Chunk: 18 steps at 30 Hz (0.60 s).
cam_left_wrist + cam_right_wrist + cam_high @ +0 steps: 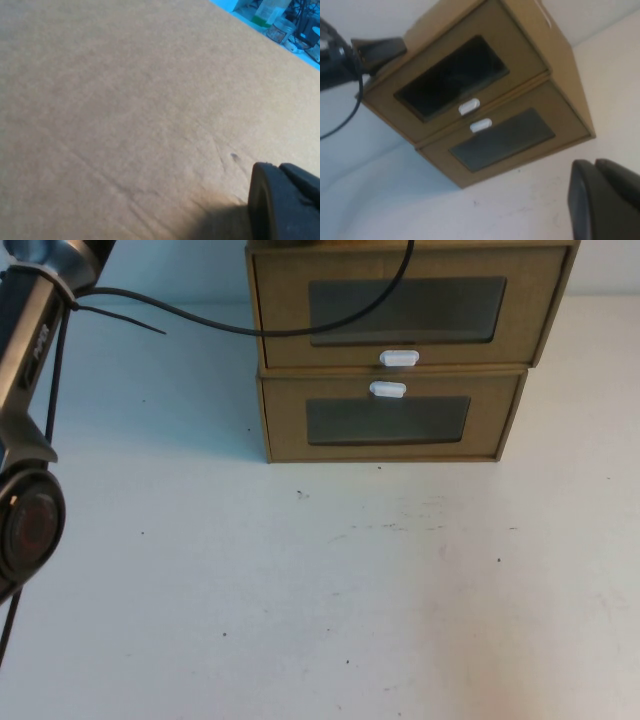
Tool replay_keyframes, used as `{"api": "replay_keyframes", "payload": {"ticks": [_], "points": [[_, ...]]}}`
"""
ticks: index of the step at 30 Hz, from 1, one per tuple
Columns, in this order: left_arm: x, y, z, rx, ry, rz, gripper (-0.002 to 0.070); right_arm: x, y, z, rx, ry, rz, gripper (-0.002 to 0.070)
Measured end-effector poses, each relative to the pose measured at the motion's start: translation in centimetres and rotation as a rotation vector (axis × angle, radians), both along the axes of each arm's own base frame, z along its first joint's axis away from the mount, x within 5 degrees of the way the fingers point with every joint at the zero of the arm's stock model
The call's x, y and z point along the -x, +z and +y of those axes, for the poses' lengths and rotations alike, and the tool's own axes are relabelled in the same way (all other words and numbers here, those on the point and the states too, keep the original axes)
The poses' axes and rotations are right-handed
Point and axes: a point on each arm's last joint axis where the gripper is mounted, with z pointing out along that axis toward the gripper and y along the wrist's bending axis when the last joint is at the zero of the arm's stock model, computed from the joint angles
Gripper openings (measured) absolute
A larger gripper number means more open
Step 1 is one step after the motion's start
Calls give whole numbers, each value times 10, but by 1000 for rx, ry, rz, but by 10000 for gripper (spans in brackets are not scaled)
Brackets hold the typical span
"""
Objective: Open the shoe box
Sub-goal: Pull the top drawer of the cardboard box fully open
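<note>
ahead of the closed right hand point(606, 201) stand the shoe boxes point(460, 355), the left hand point(285, 205), grip unclear, above their top.

Lower shoe box point(390, 430): on the table point(320, 590), at its far side, near the middle.
Upper shoe box point(410, 310): stacked on the lower shoe box.
Upper handle point(398, 358): at the bottom edge of its front.
Lower handle point(388, 390): just below, at the top edge of its front.
Cable point(300, 330): from the left, across the upper front.
Left gripper point(285, 202): close over the upper shoe box's top.
Right gripper point(602, 200): above the table, before the boxes, toward their right.
</note>
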Motion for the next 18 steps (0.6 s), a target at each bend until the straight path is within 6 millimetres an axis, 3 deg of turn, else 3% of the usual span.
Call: {"api": "replay_keyframes", "payload": {"ticks": [7, 14, 18], "points": [[1, 0, 1, -1, -8, 12, -4, -38, 54, 5, 227, 138, 156, -13], [2, 0, 0, -2, -21, 23, -4, -87, 83, 12, 333, 289, 261, -14], [3, -1, 0, -2, -26, 28, -4, -110, 89, 28, 403, 403, 271, -13]]}}
